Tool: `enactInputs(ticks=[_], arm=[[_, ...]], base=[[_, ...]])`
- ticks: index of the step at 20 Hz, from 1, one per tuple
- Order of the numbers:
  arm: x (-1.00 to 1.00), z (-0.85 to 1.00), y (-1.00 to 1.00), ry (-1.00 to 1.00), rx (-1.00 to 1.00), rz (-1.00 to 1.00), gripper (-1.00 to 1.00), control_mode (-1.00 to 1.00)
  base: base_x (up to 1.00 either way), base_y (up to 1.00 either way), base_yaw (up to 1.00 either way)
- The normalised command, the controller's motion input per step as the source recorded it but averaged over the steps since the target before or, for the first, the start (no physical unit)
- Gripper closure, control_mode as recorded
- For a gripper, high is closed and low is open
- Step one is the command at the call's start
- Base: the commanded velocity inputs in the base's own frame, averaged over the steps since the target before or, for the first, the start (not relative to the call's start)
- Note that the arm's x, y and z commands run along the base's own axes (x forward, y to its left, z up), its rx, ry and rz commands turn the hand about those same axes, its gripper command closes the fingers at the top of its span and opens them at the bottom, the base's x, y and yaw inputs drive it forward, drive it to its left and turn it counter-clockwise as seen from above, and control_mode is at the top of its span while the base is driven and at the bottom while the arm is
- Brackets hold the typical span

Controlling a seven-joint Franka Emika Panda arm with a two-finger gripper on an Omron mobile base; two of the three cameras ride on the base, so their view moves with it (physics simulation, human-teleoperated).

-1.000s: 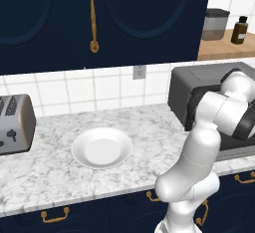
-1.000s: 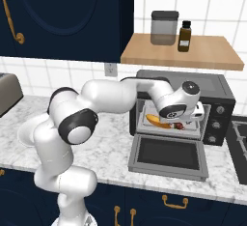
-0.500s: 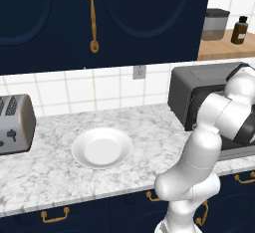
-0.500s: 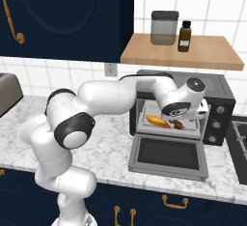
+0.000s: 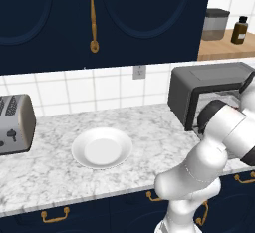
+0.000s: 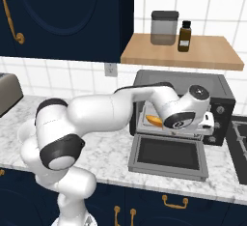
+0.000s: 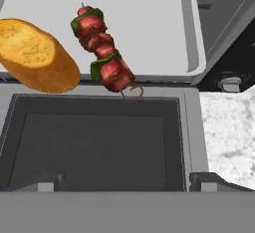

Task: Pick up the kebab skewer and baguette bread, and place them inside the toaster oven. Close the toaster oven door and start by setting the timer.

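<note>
Left base: plate (image 5: 102, 148) bare on counter (image 5: 149, 142), toaster (image 5: 15, 125) at left, oven (image 5: 209, 90) at right behind arm.
Right base: door (image 6: 168, 155) dropped flat, baguette (image 6: 154, 120) inside oven, wrist at opening.
Hand: skewer (image 7: 102, 53) beside baguette on tray (image 7: 164, 33), tips touching nothing, pincer wide, empty.

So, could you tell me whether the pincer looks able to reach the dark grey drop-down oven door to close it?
Probably yes. The dark grey drop-down oven door lies open and flat right below the open pincer, nothing resting on it; the golden baguette and red-brown kebab skewer sit farther in.
</note>
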Motion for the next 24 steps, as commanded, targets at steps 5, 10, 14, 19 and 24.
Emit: enactInputs(ticks=[5, 10, 14, 19, 24], arm=[[-0.03, -0.49, 0.01, 0.05, -0.04, -0.02, -1.0, -1.0], [0.09, -0.22, 0.0, 0.0, 0.0, 0.0, -1.0, -1.0], [0.21, 0.0, -0.04, 0.0, 0.0, -0.04, -1.0, -1.0], [0.28, 0.0, 0.0, 0.0, 0.0, -0.05, -1.0, -1.0], [0.08, 0.0, 0.0, 0.0, 0.04, -0.02, -1.0, -1.0]], base=[[0.0, 0.0, 0.0], [0.0, 0.0, 0.0], [0.0, 0.0, 0.0], [0.0, 0.0, 0.0], [0.0, 0.0, 0.0]])
